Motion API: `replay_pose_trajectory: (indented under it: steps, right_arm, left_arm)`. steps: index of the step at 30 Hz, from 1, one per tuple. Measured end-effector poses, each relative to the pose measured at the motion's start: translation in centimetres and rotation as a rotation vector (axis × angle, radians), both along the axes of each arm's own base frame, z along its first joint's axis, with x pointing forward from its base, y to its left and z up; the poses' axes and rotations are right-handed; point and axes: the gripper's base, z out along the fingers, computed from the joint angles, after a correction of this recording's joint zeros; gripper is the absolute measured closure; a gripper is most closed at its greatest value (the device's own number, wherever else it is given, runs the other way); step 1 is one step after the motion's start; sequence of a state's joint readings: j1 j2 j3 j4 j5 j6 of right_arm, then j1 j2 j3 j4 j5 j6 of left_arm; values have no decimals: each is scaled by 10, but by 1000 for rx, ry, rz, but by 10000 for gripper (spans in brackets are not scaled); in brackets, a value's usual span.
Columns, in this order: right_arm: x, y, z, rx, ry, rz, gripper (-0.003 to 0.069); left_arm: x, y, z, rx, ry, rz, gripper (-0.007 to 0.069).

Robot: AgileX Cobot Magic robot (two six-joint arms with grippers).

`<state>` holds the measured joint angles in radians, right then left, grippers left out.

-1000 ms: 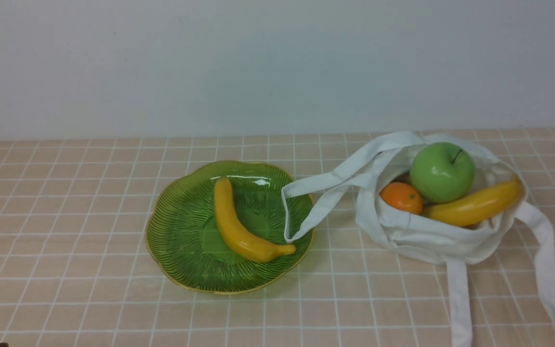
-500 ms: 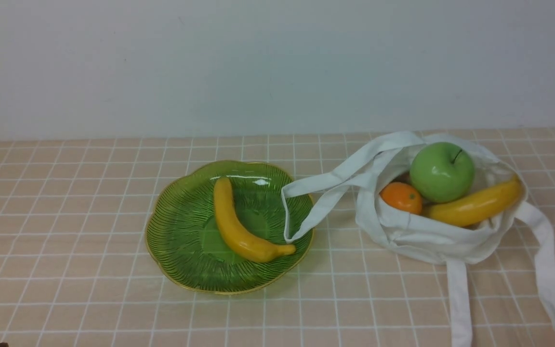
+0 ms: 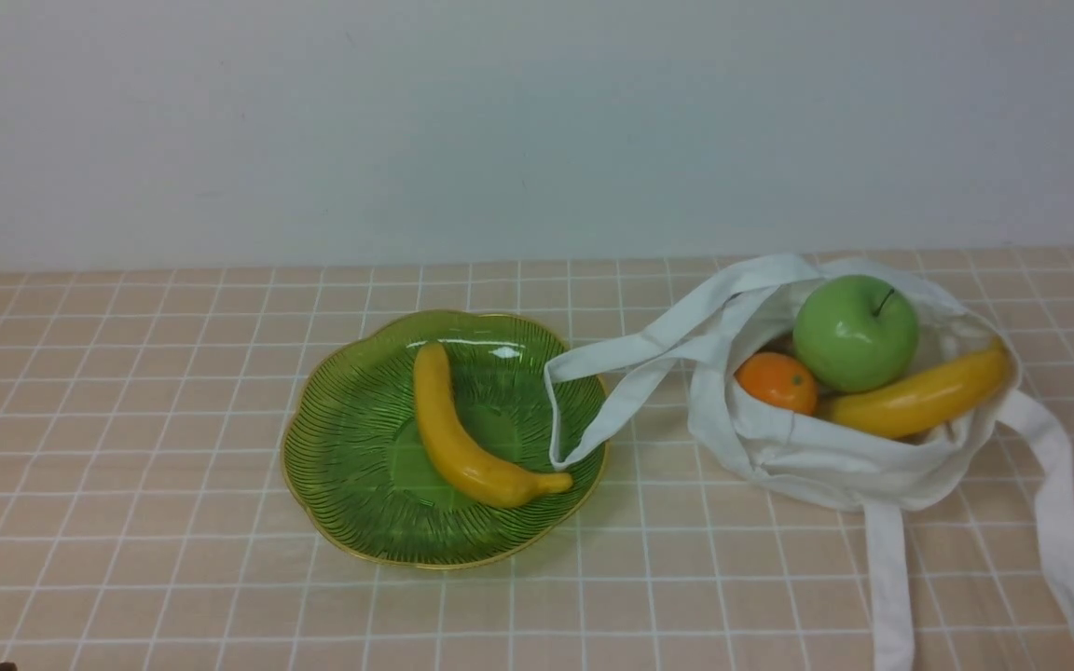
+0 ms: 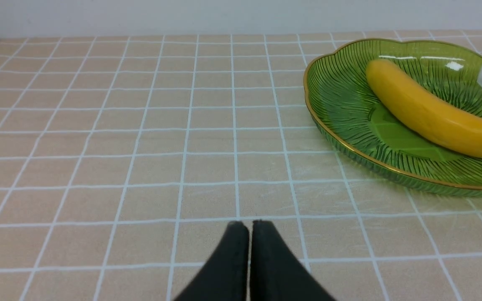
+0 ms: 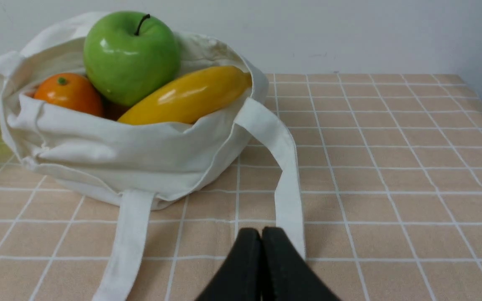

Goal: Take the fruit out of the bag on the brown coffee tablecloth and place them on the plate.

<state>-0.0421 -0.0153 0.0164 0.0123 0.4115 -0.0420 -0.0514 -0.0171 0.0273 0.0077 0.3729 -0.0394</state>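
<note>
A large translucent green plate (image 3: 351,466) with a scalloped gold rim and dark ribbed lines sits on the tan-pink grid-lined tablecloth (image 3: 127,391). One curved yellow banana (image 3: 462,438) lies across its middle. To the plate's right rests a soft white cloth bag (image 3: 826,457), slumped open, one strap (image 3: 612,373) looping onto the plate's edge, the other two strap ends trailing toward the front. Inside the bag a glossy green apple (image 3: 856,331) with a dark stem sits upright, a small orange (image 3: 777,382) on its left, and a second banana (image 3: 919,396) leaning against the apple on its right
</note>
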Motion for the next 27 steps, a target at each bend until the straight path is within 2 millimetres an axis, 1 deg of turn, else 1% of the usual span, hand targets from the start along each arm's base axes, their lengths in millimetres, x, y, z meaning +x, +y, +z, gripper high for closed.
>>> replay_pose_trajectory:
  steps: [27]
  right_arm:
    - [0, 0, 0, 11, 0, -3, 671]
  left_arm:
    - [0, 0, 0, 0, 0, 0, 632]
